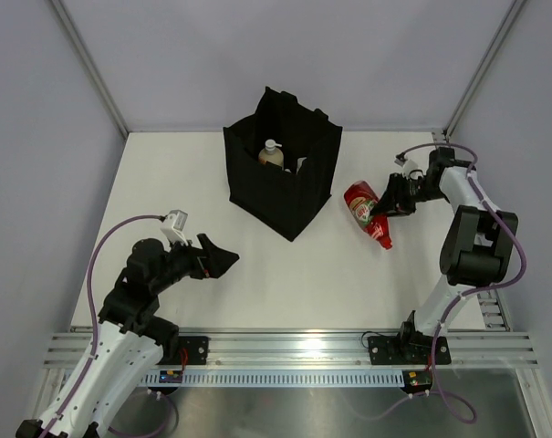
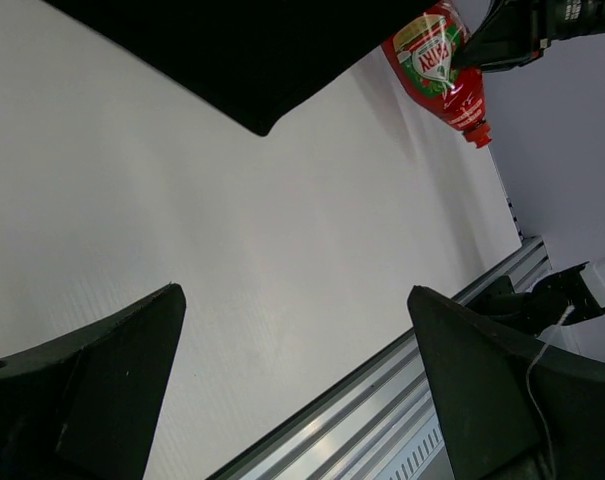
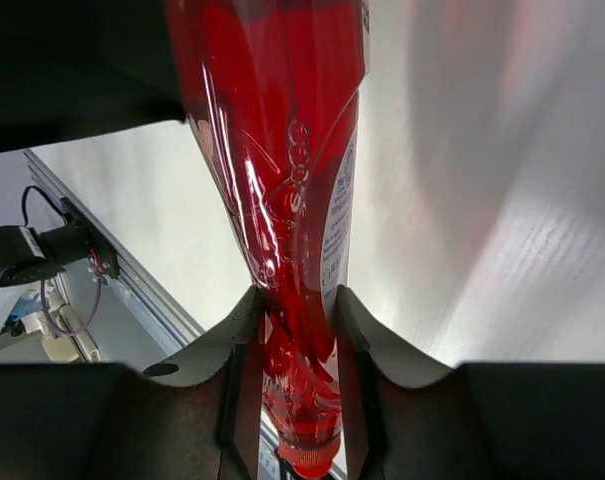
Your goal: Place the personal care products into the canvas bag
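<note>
The black canvas bag (image 1: pixel 289 178) stands at the back middle of the table, mouth open. An amber-liquid bottle with a white cap (image 1: pixel 271 153) shows inside it. The red squeeze bottle (image 1: pixel 367 213) is held up off the table right of the bag, cap toward the near side; it also shows in the left wrist view (image 2: pixel 440 65) and the right wrist view (image 3: pixel 282 150). My right gripper (image 1: pixel 386 206) is shut on the red bottle near its neck (image 3: pixel 297 340). My left gripper (image 1: pixel 223 260) is open and empty, near the table's front left, jaws wide apart (image 2: pixel 297 330). The other products are hidden.
An aluminium rail (image 1: pixel 294 347) runs along the table's near edge. Grey walls and metal posts enclose the back and sides. The bag's bottom corner (image 2: pixel 262 110) hangs into the left wrist view.
</note>
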Motion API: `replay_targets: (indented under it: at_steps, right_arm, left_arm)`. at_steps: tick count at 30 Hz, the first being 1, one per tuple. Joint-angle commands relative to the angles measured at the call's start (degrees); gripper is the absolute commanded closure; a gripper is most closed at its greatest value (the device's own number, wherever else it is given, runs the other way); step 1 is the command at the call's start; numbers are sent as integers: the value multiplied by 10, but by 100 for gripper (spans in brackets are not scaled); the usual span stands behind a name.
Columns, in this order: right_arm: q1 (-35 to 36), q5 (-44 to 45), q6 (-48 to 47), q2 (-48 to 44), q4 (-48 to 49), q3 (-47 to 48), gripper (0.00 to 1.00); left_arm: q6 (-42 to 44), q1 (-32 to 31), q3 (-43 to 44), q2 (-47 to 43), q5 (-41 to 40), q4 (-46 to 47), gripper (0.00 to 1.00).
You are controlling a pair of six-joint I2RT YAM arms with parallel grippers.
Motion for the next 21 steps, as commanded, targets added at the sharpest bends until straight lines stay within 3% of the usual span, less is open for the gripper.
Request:
replay_targets:
  at_steps: [1,10,14,18,21]
  right_arm:
    - [-2,-124,14,-100,-15,48,100]
    - [-2,-263,130,-140,37,109,100]
    - [-2,-336,215,-150,121,98,100]
    - [0,-359,292,-172,183,88,100]
    - [4,-346,263,-181,175,68,100]
  left_arm:
    - [3,1,19,-2,16,9,1]
    - [12,1,42,17,15,3,1]
    - [11,1,43,17,17,5,1]
    - [5,1,42,19,24,14,1]
    - [-5,1,33,22,47,42,1]
